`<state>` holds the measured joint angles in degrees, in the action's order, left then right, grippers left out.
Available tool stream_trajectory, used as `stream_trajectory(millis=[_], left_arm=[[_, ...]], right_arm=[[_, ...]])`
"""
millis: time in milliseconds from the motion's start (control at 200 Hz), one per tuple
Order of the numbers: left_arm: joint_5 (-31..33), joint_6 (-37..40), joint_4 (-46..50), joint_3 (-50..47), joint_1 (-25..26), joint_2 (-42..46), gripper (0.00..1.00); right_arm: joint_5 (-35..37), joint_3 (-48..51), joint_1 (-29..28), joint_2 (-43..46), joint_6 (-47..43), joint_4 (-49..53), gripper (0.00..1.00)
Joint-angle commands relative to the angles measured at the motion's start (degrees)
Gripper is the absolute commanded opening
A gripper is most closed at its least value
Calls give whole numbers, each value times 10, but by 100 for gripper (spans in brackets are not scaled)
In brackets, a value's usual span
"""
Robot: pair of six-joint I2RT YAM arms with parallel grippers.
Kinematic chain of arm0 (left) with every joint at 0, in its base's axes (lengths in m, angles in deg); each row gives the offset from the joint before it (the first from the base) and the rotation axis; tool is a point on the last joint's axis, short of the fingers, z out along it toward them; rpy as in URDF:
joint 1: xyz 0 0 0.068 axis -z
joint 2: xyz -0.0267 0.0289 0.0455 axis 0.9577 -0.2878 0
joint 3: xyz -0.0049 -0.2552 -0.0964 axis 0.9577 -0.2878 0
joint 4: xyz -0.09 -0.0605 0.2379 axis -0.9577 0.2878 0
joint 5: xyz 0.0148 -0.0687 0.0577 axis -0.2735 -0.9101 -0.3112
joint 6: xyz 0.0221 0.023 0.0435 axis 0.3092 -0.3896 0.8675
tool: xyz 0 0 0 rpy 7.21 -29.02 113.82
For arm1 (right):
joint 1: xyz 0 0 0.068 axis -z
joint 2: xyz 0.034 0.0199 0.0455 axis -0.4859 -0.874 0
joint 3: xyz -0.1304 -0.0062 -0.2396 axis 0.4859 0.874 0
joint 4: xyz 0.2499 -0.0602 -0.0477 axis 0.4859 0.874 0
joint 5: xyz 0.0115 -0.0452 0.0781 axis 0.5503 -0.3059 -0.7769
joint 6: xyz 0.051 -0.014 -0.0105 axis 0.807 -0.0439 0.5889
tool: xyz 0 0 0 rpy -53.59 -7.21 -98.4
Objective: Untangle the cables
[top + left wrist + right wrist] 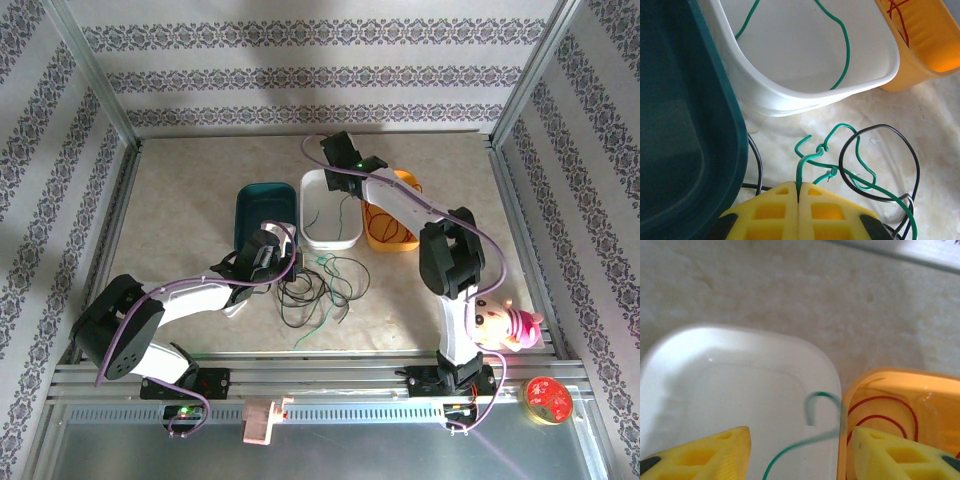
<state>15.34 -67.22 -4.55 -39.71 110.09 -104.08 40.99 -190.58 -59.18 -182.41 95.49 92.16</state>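
Your left arm lies low across the desk (190, 200), elbow back at the near left, forearm reaching in toward the middle. The left gripper (798, 189) sits just off the near end of the teal tray (265, 205). Its jaws are clenched on a green cable (815, 155), which comes straight up out of the seam between the yellow fingers (772, 210). That strand kinks and hooks through a black cable (910, 155) loop on the desk. The loose pile of cables (320, 290) lies on the desk in front of the white tray (330, 215), green and black mixed. Your right arm stands up from its base, elbow high, forearm angled in and forward. The right gripper (797, 440) points down over the line where the white tray meets the orange tray (395, 225), jaws released and spread wide. A second green cable (815, 405) curls inside the white tray between those fingers; contact can't be told, it's blurred. A red cable (880, 410) coils in the orange tray.
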Motion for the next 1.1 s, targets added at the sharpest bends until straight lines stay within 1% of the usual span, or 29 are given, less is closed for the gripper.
stream_trajectory(millis=[0, 75, 205, 380, 450, 545, 665, 805, 860, 934, 1099], left_arm=[[-2, 15, 13, 16, 10, 8, 0], [-1, 16, 15, 16, 10, 11, 0], [-2, 18, 15, 16, 10, 16, 0], [-7, 27, 29, 30, 12, 23, 0], [-10, 34, 37, 40, 15, 32, 0], [-11, 39, 49, 52, 16, 53, 0], [-6, 42, 57, 61, 17, 76, 0], [-10, 48, 66, 75, 18, 90, 0], [-11, 51, 69, 79, 18, 93, 0], [-11, 56, 73, 84, 19, 96, 0], [2, 62, 83, 96, 19, 107, 0]], right_arm=[[-12, 18, 7, 23, 10, -17, 58], [-38, 31, 9, 33, 4, -28, 60], [-79, 58, 13, 59, -4, -33, 59], [-106, 179, 15, 154, 11, -74, 58], [-151, 231, 15, 200, 5, -83, 57], [-237, 306, 7, 266, -7, -86, 56], [-338, 398, -9, 338, 4, -87, 56], [-396, 476, -37, 386, 7, -97, 56], [-398, 491, -46, 389, 11, -102, 56], [-377, 507, -47, 390, 21, -116, 56], [-334, 512, -28, 387, 25, -107, 55]])
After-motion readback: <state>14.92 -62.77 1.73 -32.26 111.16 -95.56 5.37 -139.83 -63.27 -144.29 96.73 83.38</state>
